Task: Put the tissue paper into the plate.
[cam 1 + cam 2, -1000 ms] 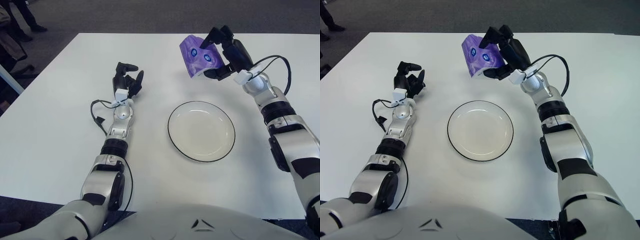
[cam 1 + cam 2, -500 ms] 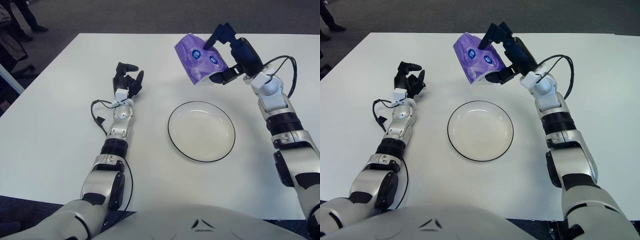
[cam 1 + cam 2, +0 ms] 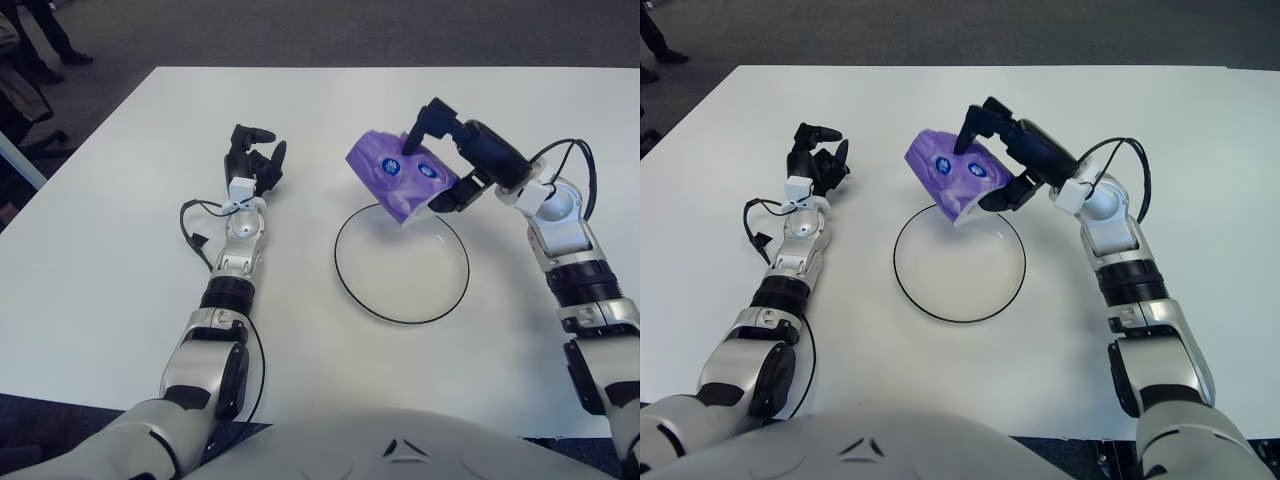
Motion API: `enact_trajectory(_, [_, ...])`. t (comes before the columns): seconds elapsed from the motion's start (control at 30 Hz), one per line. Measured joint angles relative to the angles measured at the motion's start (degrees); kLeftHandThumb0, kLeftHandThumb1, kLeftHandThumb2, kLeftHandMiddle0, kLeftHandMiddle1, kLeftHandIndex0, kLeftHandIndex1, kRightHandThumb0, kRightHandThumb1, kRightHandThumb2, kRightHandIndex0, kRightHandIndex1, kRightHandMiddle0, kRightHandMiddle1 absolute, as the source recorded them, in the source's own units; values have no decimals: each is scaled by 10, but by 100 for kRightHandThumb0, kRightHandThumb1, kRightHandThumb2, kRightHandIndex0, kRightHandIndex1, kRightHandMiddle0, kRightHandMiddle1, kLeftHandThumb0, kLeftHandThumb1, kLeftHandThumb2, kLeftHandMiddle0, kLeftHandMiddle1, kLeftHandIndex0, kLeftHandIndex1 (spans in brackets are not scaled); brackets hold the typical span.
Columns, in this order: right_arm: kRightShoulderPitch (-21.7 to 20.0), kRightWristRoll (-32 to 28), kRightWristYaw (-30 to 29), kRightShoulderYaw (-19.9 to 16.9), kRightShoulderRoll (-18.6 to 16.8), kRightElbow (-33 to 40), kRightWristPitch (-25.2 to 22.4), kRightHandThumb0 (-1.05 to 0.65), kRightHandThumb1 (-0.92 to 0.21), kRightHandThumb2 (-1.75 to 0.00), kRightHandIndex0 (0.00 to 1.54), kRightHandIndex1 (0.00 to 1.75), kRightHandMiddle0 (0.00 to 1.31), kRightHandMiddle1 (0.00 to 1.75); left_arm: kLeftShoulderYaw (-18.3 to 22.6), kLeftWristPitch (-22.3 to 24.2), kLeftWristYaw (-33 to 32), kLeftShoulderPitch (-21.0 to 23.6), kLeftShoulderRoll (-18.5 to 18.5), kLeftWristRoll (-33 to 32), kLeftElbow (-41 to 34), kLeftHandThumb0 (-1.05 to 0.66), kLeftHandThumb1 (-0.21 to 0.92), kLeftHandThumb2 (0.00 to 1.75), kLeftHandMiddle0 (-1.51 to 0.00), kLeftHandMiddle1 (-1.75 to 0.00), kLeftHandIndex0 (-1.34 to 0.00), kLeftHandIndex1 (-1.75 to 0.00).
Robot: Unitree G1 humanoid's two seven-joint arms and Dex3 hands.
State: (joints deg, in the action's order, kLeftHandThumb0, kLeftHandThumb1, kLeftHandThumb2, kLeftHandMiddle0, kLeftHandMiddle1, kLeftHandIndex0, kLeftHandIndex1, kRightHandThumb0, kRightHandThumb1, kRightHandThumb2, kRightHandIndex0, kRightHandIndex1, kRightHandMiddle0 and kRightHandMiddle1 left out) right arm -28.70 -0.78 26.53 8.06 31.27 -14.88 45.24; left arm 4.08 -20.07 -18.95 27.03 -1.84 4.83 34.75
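Carried down and inward over the last second: purple soft-pack of tissue paper [image 3: 398,177], formerly well beyond the round white plate with dark rim [image 3: 400,300], now tilted above its far edge. Clamped there by right hand [image 3: 455,165], fingers closed around the pack. Transport judged nearly complete; lowering and release remaining. Left hand [image 3: 252,163] idle, well left of plate, fingers loosely curled, empty.

We see a white table [image 3: 120,290] bearing a white plate [image 3: 400,285] with a thin dark rim, lying right of the table's middle and nearer the front edge than the far one. Beyond the table's far edge lies dark carpet [image 3: 300,30].
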Motion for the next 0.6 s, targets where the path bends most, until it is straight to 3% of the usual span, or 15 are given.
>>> enact_trajectory(0.27, [12,1,38,-1,16,21,1,0,-26,-138,63,175,46,173,0,1,0,1,-2,0,3,-36,91,32,-83,-175,-44,-151])
enact_trajectory(0.43, [18,8,61,-1,31,46,-12,0,-35,-128,56,172,40,174,0,2,0,3,-2,0,6,-36,91,32,-82,-175,-44,-152])
enact_trajectory(0.53, [22,16,70,-1,36,52,-21,0,-47,-109,50,166,36,172,0,3,0,5,-3,0,11,-36,91,32,-82,-175,-44,-152])
enact_trajectory(0.6, [26,19,79,0,40,57,-30,0,-62,-82,49,156,37,159,0,3,0,7,-3,0,14,-36,91,33,-82,-175,-43,-152])
